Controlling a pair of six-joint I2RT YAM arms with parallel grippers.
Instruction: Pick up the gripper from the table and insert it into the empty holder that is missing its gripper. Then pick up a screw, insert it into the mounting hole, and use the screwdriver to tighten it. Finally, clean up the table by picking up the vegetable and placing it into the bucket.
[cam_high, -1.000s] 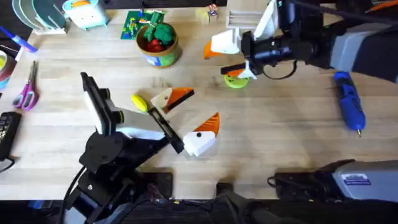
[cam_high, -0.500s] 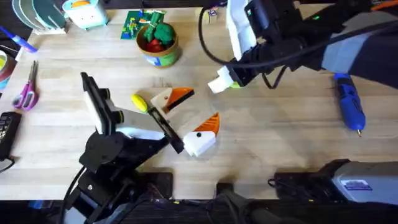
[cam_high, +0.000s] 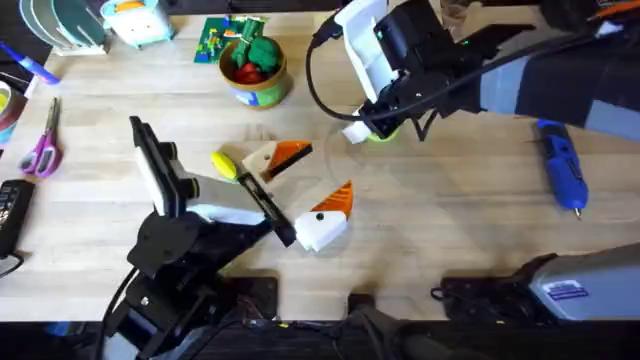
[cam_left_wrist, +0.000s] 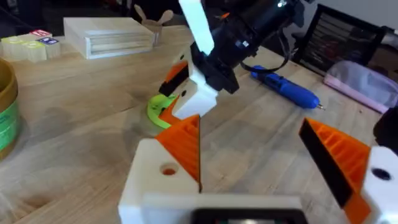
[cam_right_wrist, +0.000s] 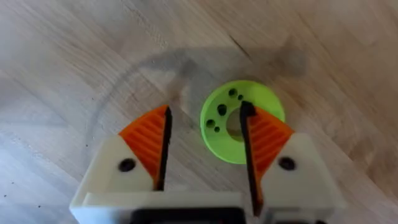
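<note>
R arm dropped; right gripper (cam_right_wrist: 204, 146) open above disc (cam_right_wrist: 225, 138).

There were two robot grippers: the left gripper (cam_high: 318, 218) and the right gripper (cam_right_wrist: 205, 140). One blue screwdriver (cam_high: 560, 174) lay on the table, along with one yellow vegetable (cam_high: 225, 165), one cream holder (cam_high: 262, 160), one bucket (cam_high: 255, 75), one lime-green disc (cam_right_wrist: 241, 120) and one pair of scissors (cam_high: 43, 143).
</note>
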